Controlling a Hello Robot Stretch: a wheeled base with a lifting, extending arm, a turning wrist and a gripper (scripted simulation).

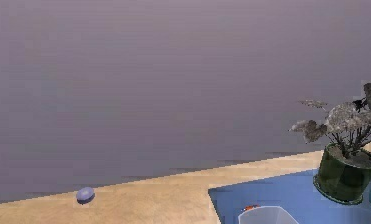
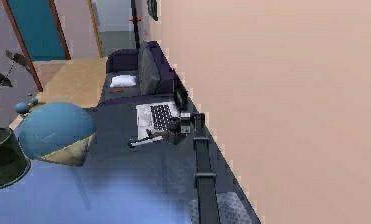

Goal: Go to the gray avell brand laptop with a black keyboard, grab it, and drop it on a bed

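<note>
Right, I read this as the grab step. In the arm side view the arm (image 2: 202, 175) reaches out over the blue desk (image 2: 113, 190), running close along the peach wall (image 2: 293, 100), and the pincer (image 2: 151, 140) sits at the near edge of the laptop (image 2: 156, 117).

The laptop lies open toward the desk's far end: pale grey base, black keyboard, dark screen on its right. It looks to be resting on the desk, not lifted.

I can't tell whether the pincer has anything in it, because the laptop lies right at its tip on the surface.

A blue-and-tan globe (image 2: 58, 133) stands left of the laptop, and a dark sofa (image 2: 141, 68) sits beyond the desk's far end. In the forward view a potted plant (image 1: 345, 170) stands on the desk at right.

My call on the next move:
- Confirm the hold.
- Lift straight up until the laptop clears the desk.
- Retract without brushing the wall or the globe.
- Drive off to find a bed.

The open lid may flop if it's carried by one edge.
</note>
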